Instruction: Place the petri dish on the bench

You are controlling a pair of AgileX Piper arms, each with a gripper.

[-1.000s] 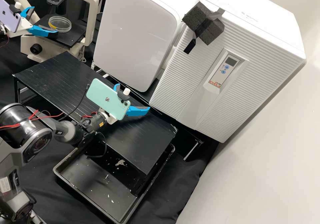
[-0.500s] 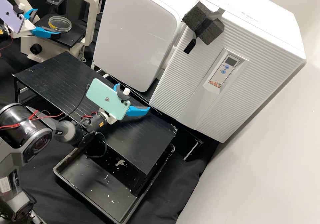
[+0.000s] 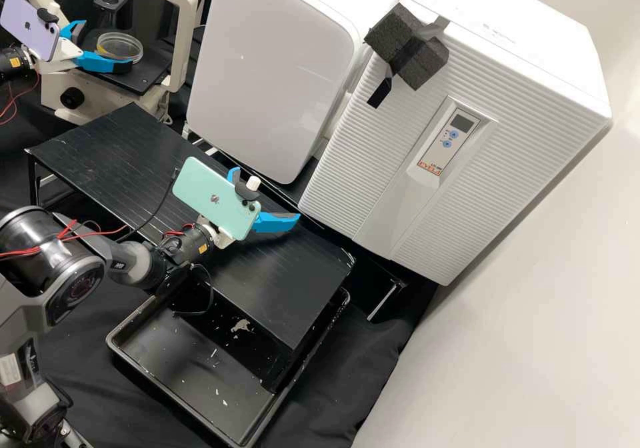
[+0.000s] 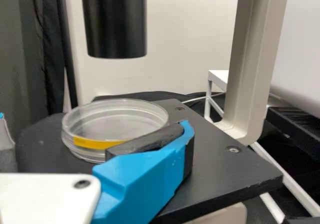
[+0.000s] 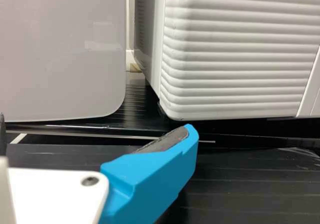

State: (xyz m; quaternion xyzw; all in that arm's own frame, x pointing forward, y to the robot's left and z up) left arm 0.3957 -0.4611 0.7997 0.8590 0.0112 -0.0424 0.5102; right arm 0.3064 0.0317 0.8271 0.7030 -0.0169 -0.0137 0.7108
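The petri dish (image 4: 117, 120) is round, shallow and see-through, with a yellow strip along part of its side wall. It lies flat, its rim level, on the black stage (image 4: 225, 171) of the microscope (image 3: 185, 41). The dish sits between the parted fingertips of the left end effector (image 3: 109, 45); whether either one touches it, I cannot tell.

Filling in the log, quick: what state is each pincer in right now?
Left blue-fingered pincer: open, at the clear round petri dish, not clamped on it.
Right blue-fingered pincer: open, holding nothing.
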